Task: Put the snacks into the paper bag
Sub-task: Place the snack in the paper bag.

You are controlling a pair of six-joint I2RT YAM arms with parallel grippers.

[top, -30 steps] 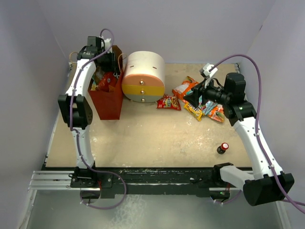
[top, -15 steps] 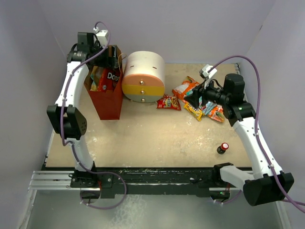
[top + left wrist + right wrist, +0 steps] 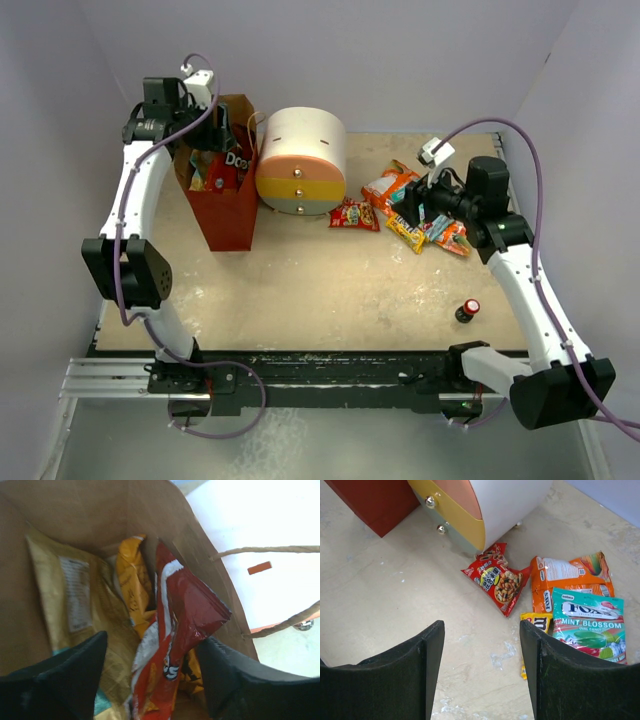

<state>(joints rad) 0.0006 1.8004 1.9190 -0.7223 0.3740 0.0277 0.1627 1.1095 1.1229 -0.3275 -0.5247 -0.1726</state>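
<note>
Hovering over the paper bag (image 3: 225, 215) at 10 o'clock on the table (image 3: 320, 290), the left gripper (image 3: 152, 639) spreads wide and empty, the red Doritos bag (image 3: 175, 625) standing inside beside a tan chip bag (image 3: 75, 590). The right gripper (image 3: 481, 625), wide and empty, hangs above loose snacks (image 3: 388, 187) at 2 o'clock; its pick would go best pinching the small red packet (image 3: 496, 580) by a crimped edge, clear of the drawer unit (image 3: 510, 505). The bag's floor is hidden; the yellow packet (image 3: 535, 621) shows a long strip
</note>
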